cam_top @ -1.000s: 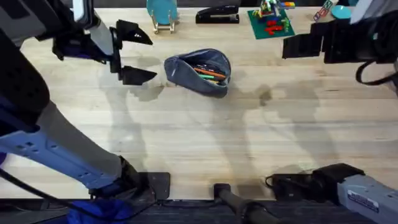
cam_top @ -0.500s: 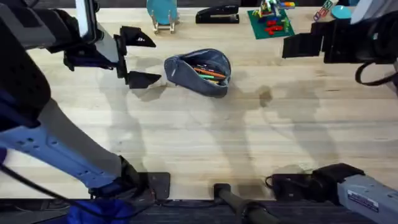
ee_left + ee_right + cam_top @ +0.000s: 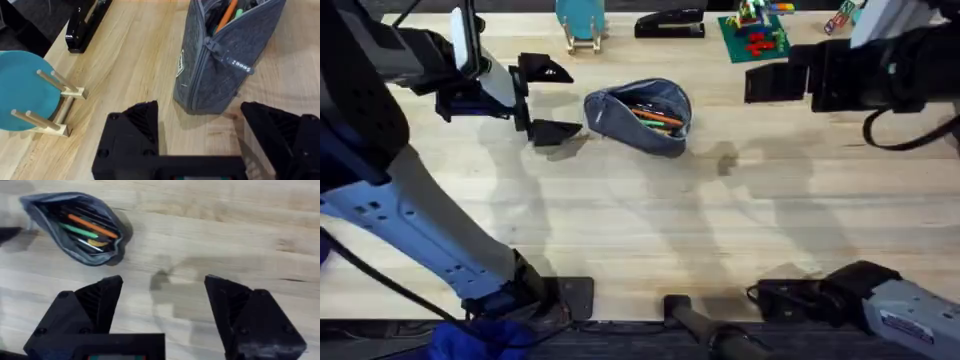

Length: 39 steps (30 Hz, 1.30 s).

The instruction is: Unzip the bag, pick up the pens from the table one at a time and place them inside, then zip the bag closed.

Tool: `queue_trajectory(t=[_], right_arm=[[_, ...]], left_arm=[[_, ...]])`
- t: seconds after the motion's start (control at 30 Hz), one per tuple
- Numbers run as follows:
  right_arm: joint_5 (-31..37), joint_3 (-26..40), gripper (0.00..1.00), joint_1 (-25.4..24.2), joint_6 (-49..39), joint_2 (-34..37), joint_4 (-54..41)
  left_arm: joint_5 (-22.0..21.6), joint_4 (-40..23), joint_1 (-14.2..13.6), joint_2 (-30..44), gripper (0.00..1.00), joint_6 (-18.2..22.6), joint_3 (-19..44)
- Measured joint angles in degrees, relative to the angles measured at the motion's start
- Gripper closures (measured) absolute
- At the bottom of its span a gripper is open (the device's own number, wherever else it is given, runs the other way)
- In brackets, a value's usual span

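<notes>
Bag [image 3: 642,115] unzipped on worktop [image 3: 640,230], pens [image 3: 654,114] inside. Left gripper [image 3: 548,100] just beside bag, fingers spread, empty. Right gripper [image 3: 765,84] well apart, fingers spread, empty.

A black stapler [image 3: 669,23] is lying along the desk's far edge, near the middle. Just beside it, a teal disc in a small wooden peg stand [image 3: 581,25] is sitting upright, and a green baseplate with coloured toy bricks [image 3: 755,35] (red ones among them) is resting toward the far right corner.

Matt grey denim-like cloth is being shown by the bag [image 3: 642,114]; pale, smooth-planked wood by the table [image 3: 650,220]; glossy black plastic by the stapler [image 3: 85,22].
</notes>
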Motion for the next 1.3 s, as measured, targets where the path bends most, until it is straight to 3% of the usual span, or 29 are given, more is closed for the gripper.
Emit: queue_trajectory(t=[0.23, 0.57, 0.87, 1.3], right_arm=[[0.03, 0.0, 0.003, 2.87, 17.7, 0.0, 0.65], [2.06, 0.0, 0.003, 12.26, 35.58, 0.0, 7.07], [6.5, 0.0, 0.004, 18.69, 38.09, 0.59, 10.56], [7.1, 0.0, 0.004, 25.41, 38.11, 12.26, 19.6]], left_arm=[[0.17, 0.02, 0.0, 0.0, 0.007, 0.0, 0.0], [0.17, 0.0, 0.0, 0.0, 0.008, 0.0, 0.0], [0.17, 0.0, 0.0, 0.0, 0.008, 0.0, 0.0], [0.17, 0.0, 0.0, 0.0, 0.008, 0.0, 0.0]])
